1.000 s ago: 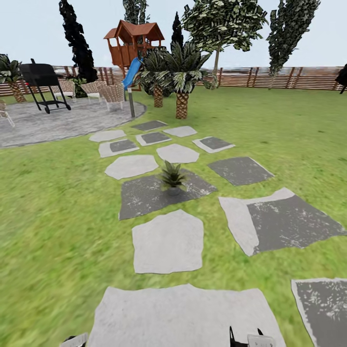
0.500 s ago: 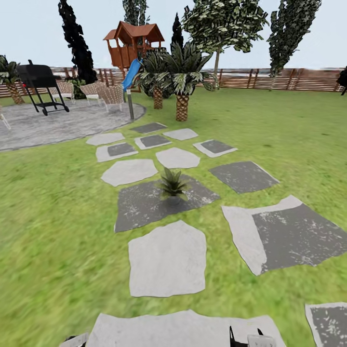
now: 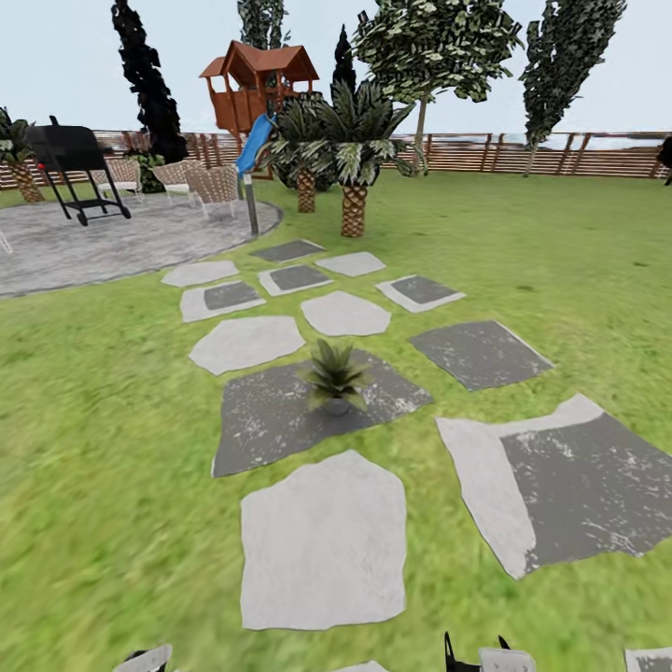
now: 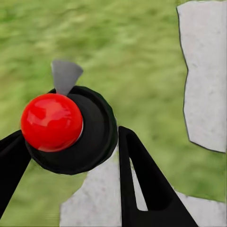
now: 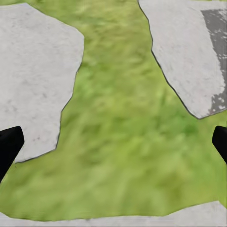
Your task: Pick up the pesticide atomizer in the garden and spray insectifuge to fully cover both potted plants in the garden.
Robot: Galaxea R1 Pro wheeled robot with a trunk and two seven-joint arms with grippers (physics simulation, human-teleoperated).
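Potted plant: a small rosette of pointed mottled green leaves in a tiny grey pot (image 3: 334, 378) is standing upright on the dark grey stepping stone (image 3: 280, 415), near that stone's middle.
Pale stone: a flat light grey stepping stone (image 3: 322, 539) is lying just on the near side of the dark stone, with a strip of green lawn (image 3: 103, 448) showing between them.
Other stones: a large grey-and-white slab (image 3: 569, 490) is lying to the right of the dark stone, and smaller slabs are trailing away beyond it toward the scaly-trunked palm (image 3: 353, 159).
Background: a brown wooden play tower with a blue slide (image 3: 254, 93) is standing behind the palm; a black wheeled grill (image 3: 73, 163) is standing on a round grey paved patch (image 3: 112, 238) far to the left of the dark stone; a brown slatted wooden fence (image 3: 523, 152) is running along the back.
Left gripper: the black-fingered left gripper (image 4: 71, 156) is gripping a dark round sprayer body with a glossy red ball on top and a pale grey nozzle (image 4: 71, 127); the fingers (image 4: 142, 189) are pressing its sides, over grass and a pale stone edge.
Atomizer place: it is sitting in the left hand, well on the near side of the dark stone.
Right gripper: the right gripper (image 5: 113, 142) is hanging over grass between two pale stones, its black fingertips (image 5: 8, 146) standing wide apart with nothing between them.
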